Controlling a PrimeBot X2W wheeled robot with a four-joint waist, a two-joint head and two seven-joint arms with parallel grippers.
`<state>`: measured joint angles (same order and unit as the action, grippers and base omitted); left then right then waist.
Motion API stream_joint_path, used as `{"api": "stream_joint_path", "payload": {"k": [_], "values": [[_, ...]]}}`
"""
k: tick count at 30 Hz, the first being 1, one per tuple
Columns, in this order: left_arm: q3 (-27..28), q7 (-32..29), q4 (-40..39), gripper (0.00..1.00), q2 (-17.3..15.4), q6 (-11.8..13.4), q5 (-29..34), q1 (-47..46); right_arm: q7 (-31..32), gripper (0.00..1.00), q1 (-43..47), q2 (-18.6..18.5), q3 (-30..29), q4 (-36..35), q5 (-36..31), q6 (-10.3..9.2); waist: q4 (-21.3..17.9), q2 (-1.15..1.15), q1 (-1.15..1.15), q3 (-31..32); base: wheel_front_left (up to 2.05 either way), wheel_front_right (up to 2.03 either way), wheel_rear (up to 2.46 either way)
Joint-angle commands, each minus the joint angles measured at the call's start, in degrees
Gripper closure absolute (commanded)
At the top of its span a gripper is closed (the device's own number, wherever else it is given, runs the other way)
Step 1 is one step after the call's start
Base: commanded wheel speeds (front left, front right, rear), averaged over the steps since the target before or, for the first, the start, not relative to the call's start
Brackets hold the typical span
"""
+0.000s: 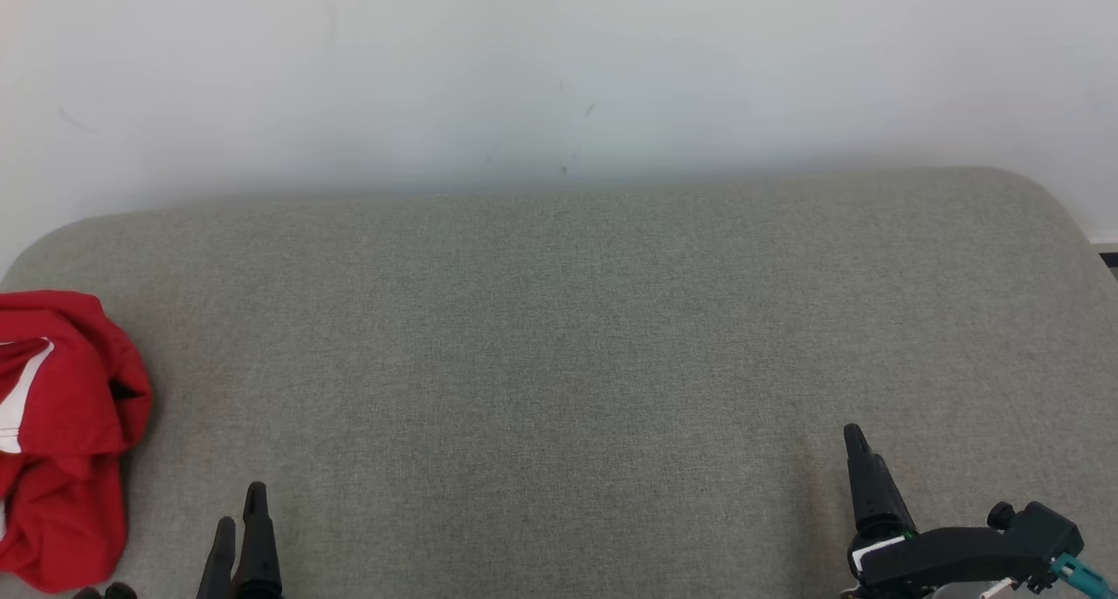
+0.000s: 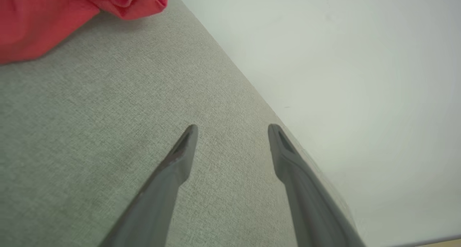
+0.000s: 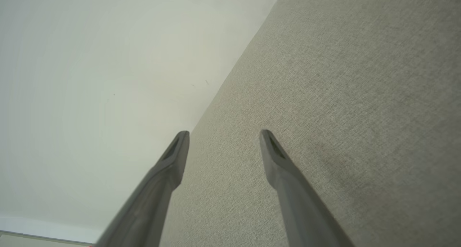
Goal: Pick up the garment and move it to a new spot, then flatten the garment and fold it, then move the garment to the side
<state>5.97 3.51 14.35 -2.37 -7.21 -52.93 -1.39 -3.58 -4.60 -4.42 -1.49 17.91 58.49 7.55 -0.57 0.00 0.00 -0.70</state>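
Red garment (image 1: pixel 61 433) is recorded crumpled at the left edge of the grey padded surface (image 1: pixel 559 363), touched by nothing. Left gripper (image 2: pixel 233 128) and right gripper (image 3: pixel 224 133) are held released, 2 fingers each spread apart, nothing grasped.

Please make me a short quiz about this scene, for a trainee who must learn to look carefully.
1. True or false: the red garment lies folded flat in the middle of the grey table.
2. The left pincer is: A) open and empty; B) shut on the garment; C) shut and empty.
3. Which is nearer the garment: the left pincer or the right pincer?
Key: 1 false, it lies crumpled at the table's left edge; 2 A; 3 the left pincer.
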Motion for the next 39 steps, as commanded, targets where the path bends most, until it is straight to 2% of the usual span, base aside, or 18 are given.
{"api": "stream_joint_path", "payload": {"k": [1,15,39], "values": [[-0.1,0.5,-0.9,0.0,-0.4,0.0,1.8,-0.4,-0.5,0.0,-1.0,-0.4,0.2,-0.5,-1.8,-0.04,0.0,0.0,0.0,0.0,0.0,0.0,0.0],[-1.1,3.1,-1.4,0.0,-0.5,0.2,15.0,-0.1,-3.0,0.0,-1.2,-0.6,1.2,-0.2,-14.1,-0.05,-0.5,0.0,0.0,-0.4,0.0,0.0,0.0],[-1.4,6.7,1.8,0.0,-0.5,1.4,29.2,0.9,-6.7,0.0,-1.2,-1.3,3.7,2.7,-28.7,-0.08,-1.2,0.0,0.0,-0.2,0.0,0.0,0.0]]}}
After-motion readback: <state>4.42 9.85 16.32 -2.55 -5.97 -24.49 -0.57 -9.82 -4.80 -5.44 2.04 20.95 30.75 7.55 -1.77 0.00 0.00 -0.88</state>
